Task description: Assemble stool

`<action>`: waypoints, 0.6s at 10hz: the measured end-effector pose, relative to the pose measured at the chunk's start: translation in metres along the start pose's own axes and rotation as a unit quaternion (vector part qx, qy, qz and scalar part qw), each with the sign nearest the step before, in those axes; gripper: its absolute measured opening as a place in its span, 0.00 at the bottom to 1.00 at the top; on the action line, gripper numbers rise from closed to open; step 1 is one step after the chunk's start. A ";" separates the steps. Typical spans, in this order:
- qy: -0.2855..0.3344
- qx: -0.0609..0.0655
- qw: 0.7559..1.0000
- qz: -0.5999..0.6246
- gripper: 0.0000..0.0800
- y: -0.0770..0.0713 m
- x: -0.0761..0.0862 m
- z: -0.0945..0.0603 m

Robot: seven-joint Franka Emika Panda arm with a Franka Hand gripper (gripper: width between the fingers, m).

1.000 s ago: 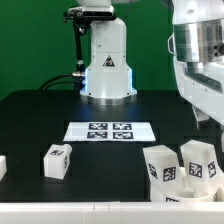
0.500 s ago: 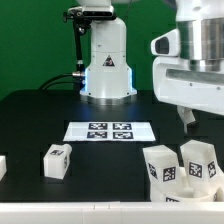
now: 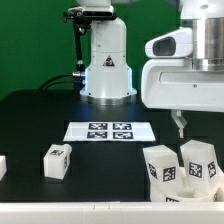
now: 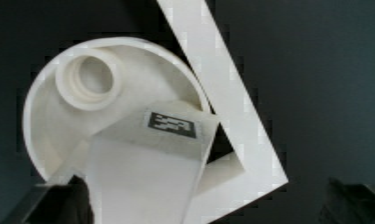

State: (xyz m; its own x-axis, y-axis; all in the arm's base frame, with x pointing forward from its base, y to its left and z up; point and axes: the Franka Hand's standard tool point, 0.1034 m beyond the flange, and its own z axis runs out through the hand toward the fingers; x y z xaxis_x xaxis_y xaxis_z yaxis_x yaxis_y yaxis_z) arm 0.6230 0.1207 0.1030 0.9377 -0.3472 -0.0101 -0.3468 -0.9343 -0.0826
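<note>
claw released, jaws wide | seat white rnd disc, round socket, b/w tag | legs chunky white, tagged

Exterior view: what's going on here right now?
The gripper is open and empty, hanging over the seat, which the wrist view shows with a leg standing in it. Two legs stand in the seat at the exterior view's right, another leg at its left.

Black table carries marker board and white legs
</note>
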 end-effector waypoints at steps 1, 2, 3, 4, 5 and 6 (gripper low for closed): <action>0.001 -0.006 0.994 -0.110 0.81 -0.002 -0.001 0.000; -0.002 -0.007 0.982 -0.191 0.81 -0.011 -0.007 0.001; -0.004 -0.011 0.970 -0.242 0.81 -0.016 -0.012 0.002; -0.004 -0.013 0.963 -0.268 0.81 -0.013 -0.010 0.002; -0.004 -0.019 0.950 -0.312 0.81 -0.010 -0.008 0.002; -0.004 -0.023 0.945 -0.326 0.81 -0.008 -0.007 0.002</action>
State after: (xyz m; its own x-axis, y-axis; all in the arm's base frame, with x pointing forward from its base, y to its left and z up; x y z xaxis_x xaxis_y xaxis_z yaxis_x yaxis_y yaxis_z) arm 0.6193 0.1307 0.1019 0.9524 0.3041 0.0210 0.3046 -0.9520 -0.0311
